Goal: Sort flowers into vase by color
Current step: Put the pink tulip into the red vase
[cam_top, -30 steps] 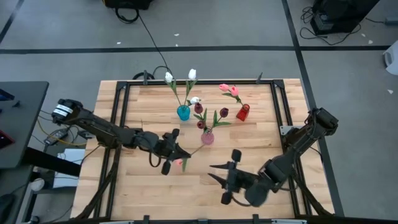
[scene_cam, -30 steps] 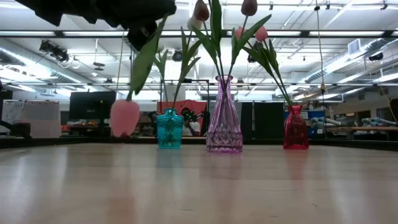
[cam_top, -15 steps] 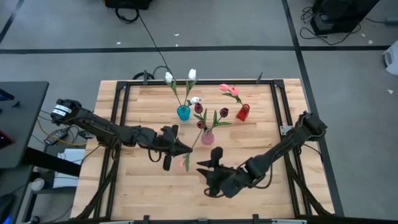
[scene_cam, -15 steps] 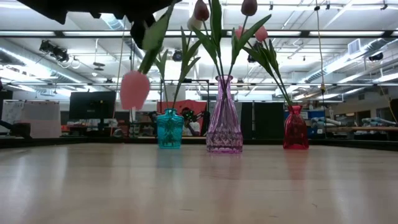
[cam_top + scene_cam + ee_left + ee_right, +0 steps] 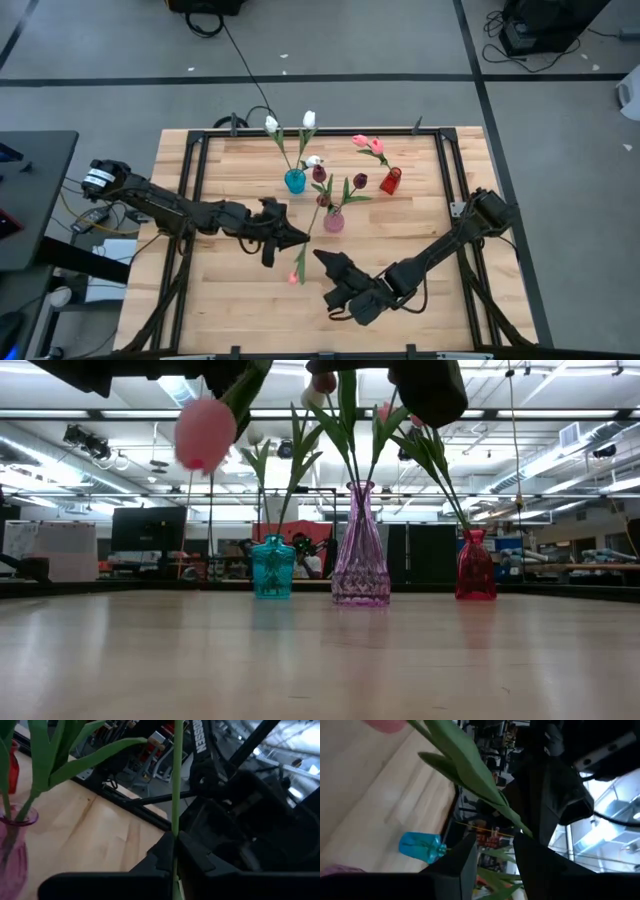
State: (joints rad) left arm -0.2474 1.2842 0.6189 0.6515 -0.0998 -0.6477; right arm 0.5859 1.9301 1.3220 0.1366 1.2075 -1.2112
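My left gripper (image 5: 298, 240) is shut on a pink tulip over the table's middle. The tulip's head (image 5: 295, 277) points toward the near edge and shows high in the low view (image 5: 204, 434). My right gripper (image 5: 328, 261) is open just right of the tulip. In its wrist view the tulip's green leaf (image 5: 470, 775) crosses beyond its two fingertips, ending by the right-hand one. I cannot tell whether they touch it. The blue vase (image 5: 295, 181) holds white tulips, the pink vase (image 5: 334, 221) maroon ones, and the red vase (image 5: 390, 181) pink ones. My left gripper pinches the pink tulip's thin green stem (image 5: 175, 827) about midway along, between its two fingers (image 5: 197, 854). The fingers come roughly level from the table's left and lie across the stem. The tulip is lifted clear of the table and tilted, its head toward the near edge.
The three vases stand in a cluster at the far middle of the table, close behind both grippers, with tall stems and leaves (image 5: 345, 420) leaning outward. A black frame rail (image 5: 200, 150) borders the tabletop. Bare wood (image 5: 230, 300) lies toward the near edge.
My right gripper has moved toward the table's left and far side, closing in on the held tulip. My left gripper has risen a little and tipped the tulip, so its head has swung upward and toward the near edge.
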